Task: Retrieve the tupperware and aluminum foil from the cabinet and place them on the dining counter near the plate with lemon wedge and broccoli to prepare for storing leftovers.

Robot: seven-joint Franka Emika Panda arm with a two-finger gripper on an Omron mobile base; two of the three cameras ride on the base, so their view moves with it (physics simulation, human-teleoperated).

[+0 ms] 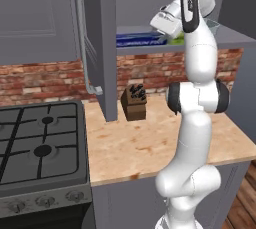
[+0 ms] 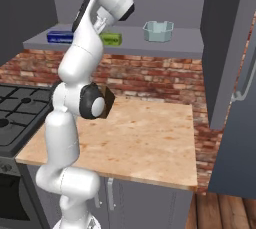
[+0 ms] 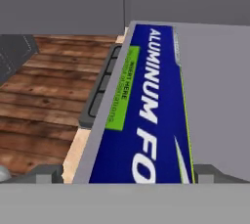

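I'm working in a home kitchen: gas stove (image 1: 40,145), knife block (image 1: 134,102), brick backsplash (image 1: 45,80) and wood worktop (image 2: 135,140) are surrounding me.

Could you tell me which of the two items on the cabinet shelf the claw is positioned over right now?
The aluminum foil, the long blue box; the open claw straddles it. The tupperware, a pale open tub, stands apart, further along the shelf.

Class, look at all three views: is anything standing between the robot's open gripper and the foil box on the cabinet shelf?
Nothing visible does. The open gripper hangs right over the foil box, one finger tip off each long side. The tub sits apart on the shelf, and the cabinet door is swung clear.
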